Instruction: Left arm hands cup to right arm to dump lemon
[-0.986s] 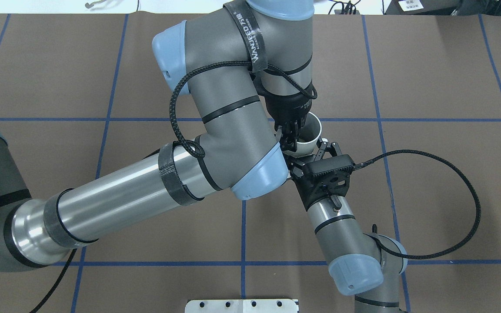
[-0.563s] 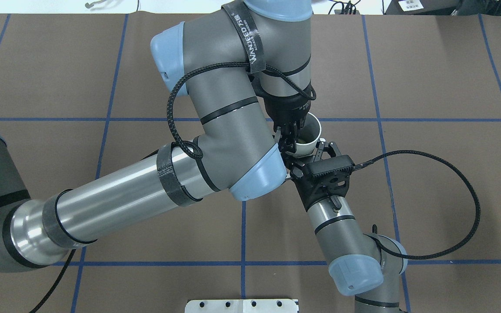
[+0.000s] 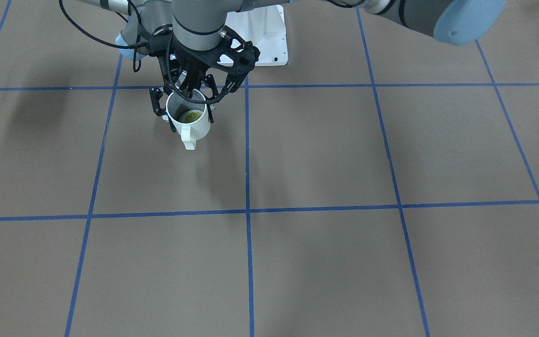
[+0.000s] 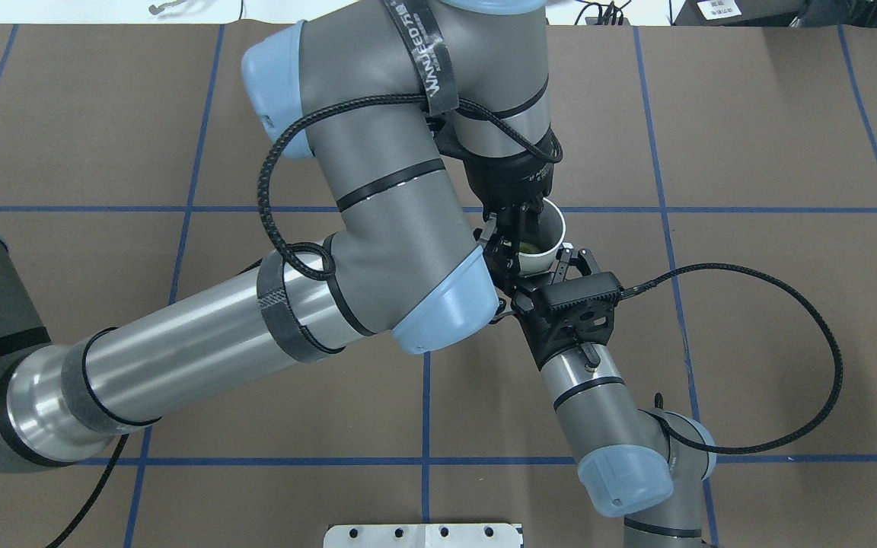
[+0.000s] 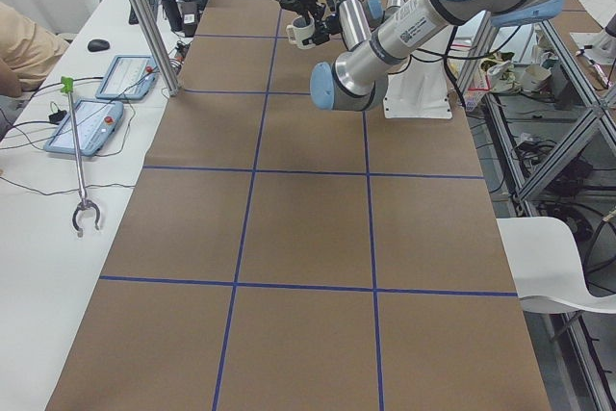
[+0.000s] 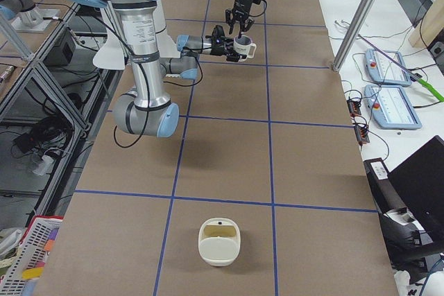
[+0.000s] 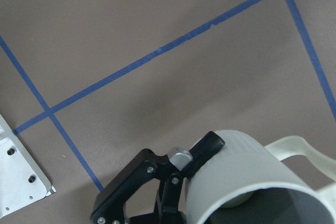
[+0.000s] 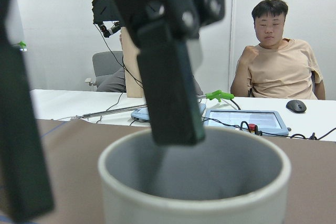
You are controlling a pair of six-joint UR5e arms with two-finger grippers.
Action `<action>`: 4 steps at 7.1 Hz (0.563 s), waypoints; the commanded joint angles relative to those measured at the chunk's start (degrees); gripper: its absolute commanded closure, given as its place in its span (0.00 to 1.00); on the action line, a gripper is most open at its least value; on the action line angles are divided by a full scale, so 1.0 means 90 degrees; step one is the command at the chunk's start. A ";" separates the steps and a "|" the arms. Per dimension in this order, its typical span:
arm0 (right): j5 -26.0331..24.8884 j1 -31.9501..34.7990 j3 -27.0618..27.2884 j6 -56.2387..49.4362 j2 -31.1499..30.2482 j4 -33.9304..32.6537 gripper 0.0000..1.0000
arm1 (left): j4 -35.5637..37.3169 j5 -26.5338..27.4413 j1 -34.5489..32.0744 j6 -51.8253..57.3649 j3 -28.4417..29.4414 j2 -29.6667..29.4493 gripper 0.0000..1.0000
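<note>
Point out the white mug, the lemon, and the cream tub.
Off-white handled cylindrical mug (image 3: 200, 129), front-facing view, outer wall.
Small yellow-green lemon (image 3: 190, 116), front-facing view, its top.
Cream rounded tub (image 6: 219, 247), exterior right view, front wall.

Cream container (image 6: 219, 242) on gridded brown mat (image 6: 222, 157); person (image 8: 275, 66) seated.

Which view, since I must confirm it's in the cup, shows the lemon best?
Exterior front-facing: it looks down into the cup, the lemon plain inside. Overhead shows only a sliver beside the left gripper; left wrist shows a greenish edge; right wrist shows just the inner wall; in the side views it is too small.
</note>
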 commanded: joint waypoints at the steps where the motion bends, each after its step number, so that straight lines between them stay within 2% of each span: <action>1: 0.0000 0.0010 -0.0024 0.0000 -0.0180 0.0019 0.75 | 0.0057 -0.0008 -0.0429 0.0000 -0.0554 0.0019 0.00; 4: 0.0087 0.0165 0.0803 0.0097 -0.2029 0.0136 0.76 | 0.0126 0.0001 -0.0694 0.0107 -0.0936 0.0555 0.00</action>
